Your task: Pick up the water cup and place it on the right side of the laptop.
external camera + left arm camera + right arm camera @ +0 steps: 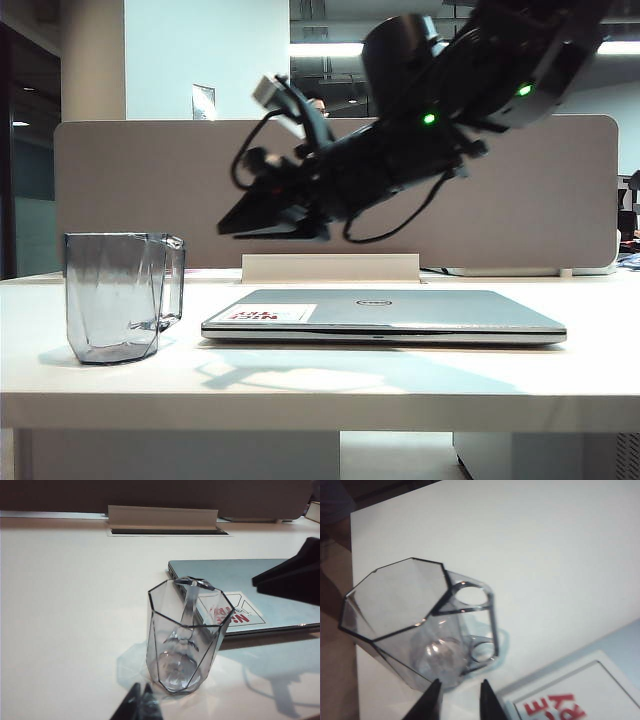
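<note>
Two task things sit on the pale desk (330, 385). Leftmost, near the desk's left edge, stands the transparent smoky-grey faceted plastic water cup (118, 296) with a side handle, upright and empty, its handle turned toward the slim silver-grey laptop (385, 315) just to its right, with a small gap between them. The laptop lies closed; its lid carries a round logo too small to read and a white sticker (270, 313) with red print, of which only fragments of letters can be made out in the wrist views. Behind it runs a grey partition (150, 190).

Above the laptop's left half hangs the right gripper (275, 215), tilted down toward the cup and well clear of it; the right wrist view shows its two dark fingertips (434, 700) slightly apart with nothing between them, the cup just ahead of them.

Only a dark tip of the left gripper (140, 705) shows, cut off at the frame edge near the cup's base; its jaws are shut on nothing.
</note>
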{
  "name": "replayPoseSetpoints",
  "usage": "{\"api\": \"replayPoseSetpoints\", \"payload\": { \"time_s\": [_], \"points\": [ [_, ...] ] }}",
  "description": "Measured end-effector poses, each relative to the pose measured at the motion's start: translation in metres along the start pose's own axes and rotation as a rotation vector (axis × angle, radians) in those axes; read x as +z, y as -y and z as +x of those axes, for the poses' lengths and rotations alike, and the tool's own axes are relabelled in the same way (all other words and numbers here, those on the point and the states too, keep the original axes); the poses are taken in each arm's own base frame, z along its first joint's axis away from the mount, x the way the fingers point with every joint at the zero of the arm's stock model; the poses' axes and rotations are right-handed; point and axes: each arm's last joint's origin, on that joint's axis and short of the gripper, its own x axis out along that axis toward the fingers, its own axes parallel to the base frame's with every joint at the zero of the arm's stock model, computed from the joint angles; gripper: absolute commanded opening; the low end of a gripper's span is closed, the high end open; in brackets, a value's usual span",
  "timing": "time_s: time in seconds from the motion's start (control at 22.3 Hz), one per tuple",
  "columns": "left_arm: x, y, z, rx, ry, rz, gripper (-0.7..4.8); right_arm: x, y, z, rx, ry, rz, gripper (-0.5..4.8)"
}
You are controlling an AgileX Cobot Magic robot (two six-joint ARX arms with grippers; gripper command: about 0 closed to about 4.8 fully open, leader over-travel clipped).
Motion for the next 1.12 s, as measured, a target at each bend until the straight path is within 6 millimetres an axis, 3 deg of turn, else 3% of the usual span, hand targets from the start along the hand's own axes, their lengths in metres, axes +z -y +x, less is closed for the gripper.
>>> {"api": "replayPoseSetpoints", "payload": {
  "time_s": [0.31,0.72,1.12],
  "points": [
    [0.0,0.0,0.0,0.0,0.0,0.0,-0.04,-0.009,-0.003,0.024,-0.024,-0.033,0.0,1.17],
    [0.0,0.0,0.0,0.0,0.0,0.0,-0.04,-0.015,0.002,0.035,-0.034,0.052,-0.013,1.17],
    [0.0,0.0,0.0,0.0,0.0,0.0,-0.04,-0.034,0.007,0.047,-0.034,0.056,-0.002,1.17]
  ]
}}
